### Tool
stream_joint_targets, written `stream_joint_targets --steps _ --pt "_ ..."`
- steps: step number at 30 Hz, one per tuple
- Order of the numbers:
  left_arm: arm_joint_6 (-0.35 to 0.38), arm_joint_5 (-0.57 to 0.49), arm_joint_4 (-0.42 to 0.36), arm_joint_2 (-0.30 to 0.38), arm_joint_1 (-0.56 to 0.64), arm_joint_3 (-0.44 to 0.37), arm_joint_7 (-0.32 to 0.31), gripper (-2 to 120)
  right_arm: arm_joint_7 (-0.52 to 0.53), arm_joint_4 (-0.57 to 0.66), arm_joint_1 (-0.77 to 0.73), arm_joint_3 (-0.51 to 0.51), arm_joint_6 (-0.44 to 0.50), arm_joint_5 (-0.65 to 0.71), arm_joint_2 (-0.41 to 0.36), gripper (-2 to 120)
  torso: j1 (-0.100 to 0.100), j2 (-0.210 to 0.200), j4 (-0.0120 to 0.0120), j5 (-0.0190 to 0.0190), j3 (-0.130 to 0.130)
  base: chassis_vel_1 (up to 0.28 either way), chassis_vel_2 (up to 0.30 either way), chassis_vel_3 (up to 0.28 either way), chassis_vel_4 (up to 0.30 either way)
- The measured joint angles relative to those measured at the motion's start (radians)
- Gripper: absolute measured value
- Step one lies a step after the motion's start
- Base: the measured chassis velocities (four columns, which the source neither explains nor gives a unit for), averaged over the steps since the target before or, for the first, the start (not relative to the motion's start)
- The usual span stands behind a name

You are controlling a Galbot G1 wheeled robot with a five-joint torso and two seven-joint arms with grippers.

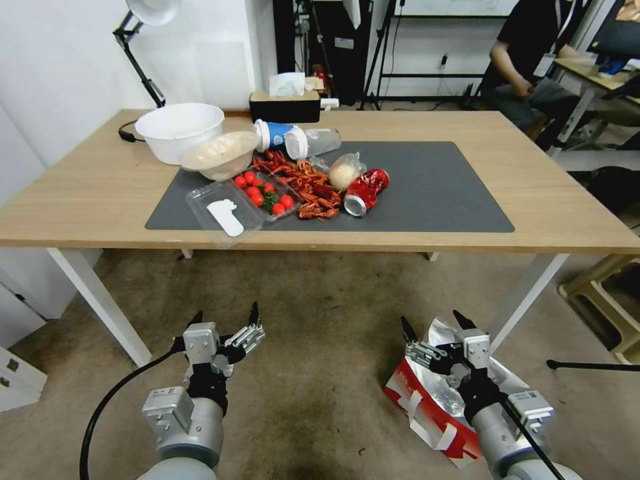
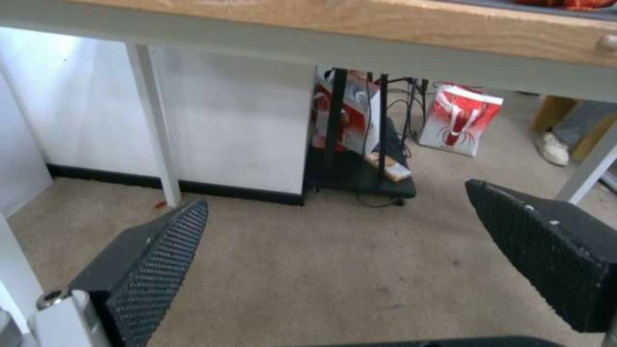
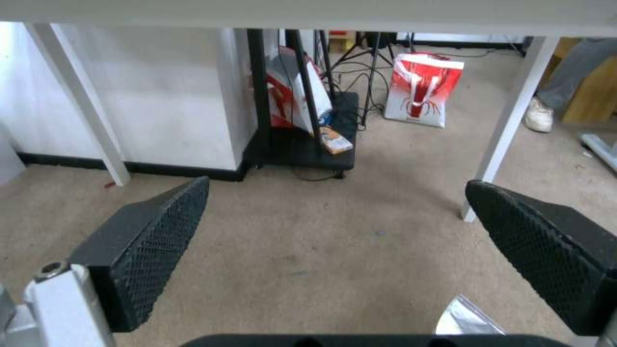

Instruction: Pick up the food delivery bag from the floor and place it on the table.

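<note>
The bag (image 1: pixel 433 407) stands upright on the floor (image 1: pixel 320 313) in front of the table (image 1: pixel 100 193), foil mouth open, partly under the right arm. The right gripper (image 1: pixel 437 327) hangs just above that mouth, claw spread wide and holding nothing; the left gripper (image 1: pixel 227 323) hovers over bare carpet well to the side, claw spread too. This looks like the reach, with the grasp not yet made. Next, I'd say, the right claw must drop to a white handle (image 1: pixel 417 403) or the rim and pinch it.

An office-like lab: carpeted floor (image 1: pixel 320 300), tripod stands (image 1: pixel 383 53) and a computer desk (image 1: pixel 593 73) behind the table (image 1: pixel 87 193).
</note>
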Motion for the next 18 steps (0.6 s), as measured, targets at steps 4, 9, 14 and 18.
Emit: stream_joint_targets --steps 4,9,14,18 --pt "-0.001 0.000 0.002 -0.001 0.000 0.000 -0.001 100 0.000 0.000 0.000 0.000 0.000 0.000 0.000 100 -0.008 -0.020 0.0000 0.0000 -0.012 0.000 0.000 0.000 0.000" --pt "-0.003 0.001 0.002 -0.003 0.000 0.001 -0.001 100 0.000 -0.001 0.000 0.002 0.000 0.002 -0.002 100 -0.018 -0.044 0.0000 0.0000 -0.027 0.000 0.000 0.000 0.000" --pt "-0.003 0.002 0.002 -0.004 0.000 0.002 -0.004 100 0.001 -0.001 0.000 0.003 0.000 0.002 -0.002 100 -0.027 -0.068 0.0000 0.0000 -0.041 0.000 0.000 0.000 0.000" --pt "-0.003 0.003 0.002 -0.005 0.000 0.002 -0.005 100 0.001 -0.001 -0.001 0.003 0.000 0.002 -0.002 100 -0.031 -0.079 0.0000 0.0000 -0.048 0.000 0.000 0.000 0.000"
